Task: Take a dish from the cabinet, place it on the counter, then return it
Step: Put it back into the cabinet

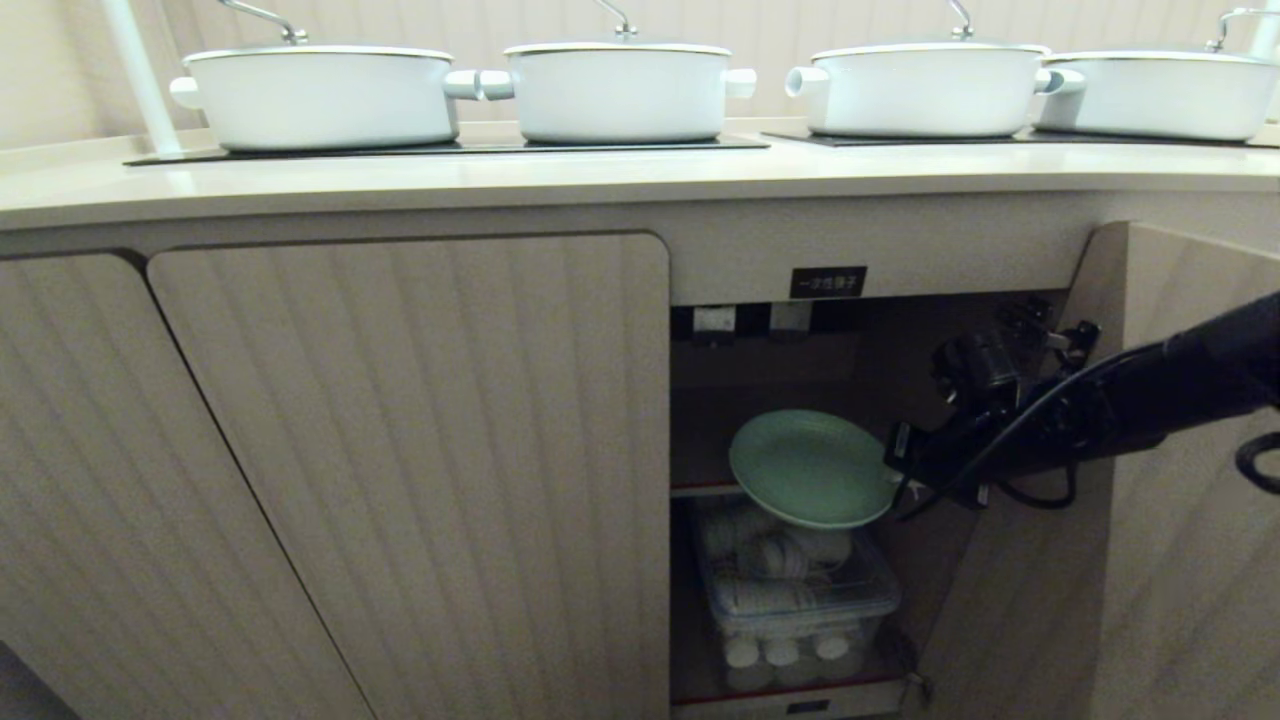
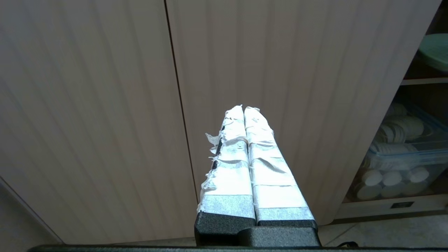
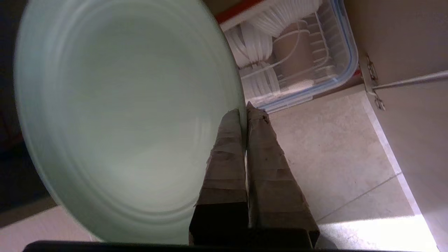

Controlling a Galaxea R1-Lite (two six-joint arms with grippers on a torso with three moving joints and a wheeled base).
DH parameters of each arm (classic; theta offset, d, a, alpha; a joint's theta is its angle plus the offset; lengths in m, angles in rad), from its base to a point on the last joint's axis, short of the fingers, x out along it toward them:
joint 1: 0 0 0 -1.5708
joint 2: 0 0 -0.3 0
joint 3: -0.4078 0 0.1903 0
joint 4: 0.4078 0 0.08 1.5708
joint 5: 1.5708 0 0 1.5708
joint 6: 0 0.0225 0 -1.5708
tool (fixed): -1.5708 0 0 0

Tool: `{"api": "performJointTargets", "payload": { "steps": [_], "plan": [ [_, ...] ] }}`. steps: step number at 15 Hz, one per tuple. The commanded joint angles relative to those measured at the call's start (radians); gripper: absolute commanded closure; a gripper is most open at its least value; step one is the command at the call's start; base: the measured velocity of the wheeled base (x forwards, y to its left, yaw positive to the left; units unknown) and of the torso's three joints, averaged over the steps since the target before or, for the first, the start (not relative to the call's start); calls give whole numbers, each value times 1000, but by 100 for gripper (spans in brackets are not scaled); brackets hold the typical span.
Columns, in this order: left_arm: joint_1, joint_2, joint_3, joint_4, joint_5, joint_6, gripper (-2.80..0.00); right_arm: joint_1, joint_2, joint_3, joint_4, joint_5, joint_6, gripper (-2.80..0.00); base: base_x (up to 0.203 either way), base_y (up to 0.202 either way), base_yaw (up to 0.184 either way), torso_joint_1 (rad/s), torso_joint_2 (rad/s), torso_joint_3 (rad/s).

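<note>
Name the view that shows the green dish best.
Head view: the whole dish, tilted at the cabinet opening, gripped by the right tool. Right wrist shows its face close up; left wrist, only an edge.

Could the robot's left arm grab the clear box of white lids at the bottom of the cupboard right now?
Probably yes. The left gripper, shut, points at a closed door, but the box sits beside it in the open cabinet with nothing in front. The right gripper holds the green dish higher up.

dish [image 1: 805, 465]: mint green | cabinet [image 1: 420, 450]: beige, ribbed | pots [image 1: 620, 92]: white
</note>
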Motion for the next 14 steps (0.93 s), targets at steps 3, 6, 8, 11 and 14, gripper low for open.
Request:
{"api": "performJointTargets", "payload": {
  "steps": [3,6,8,11,14],
  "plan": [
    [0,0,0,0,0,0,0,-4,62,-92,35,0,2,0,0,0,0,0,0,0],
    [0,0,0,0,0,0,0,-9,104,-170,72,0,2,0,0,0,0,0,0,0],
    [0,0,0,0,0,0,0,-15,132,-211,87,0,2,0,0,0,0,0,0,0],
    [0,0,0,0,0,0,0,-24,167,-282,125,0,2,0,0,0,0,0,0,0],
    [0,0,0,0,0,0,0,-31,207,-352,161,0,2,0,0,0,0,0,0,0]
  ]
}}
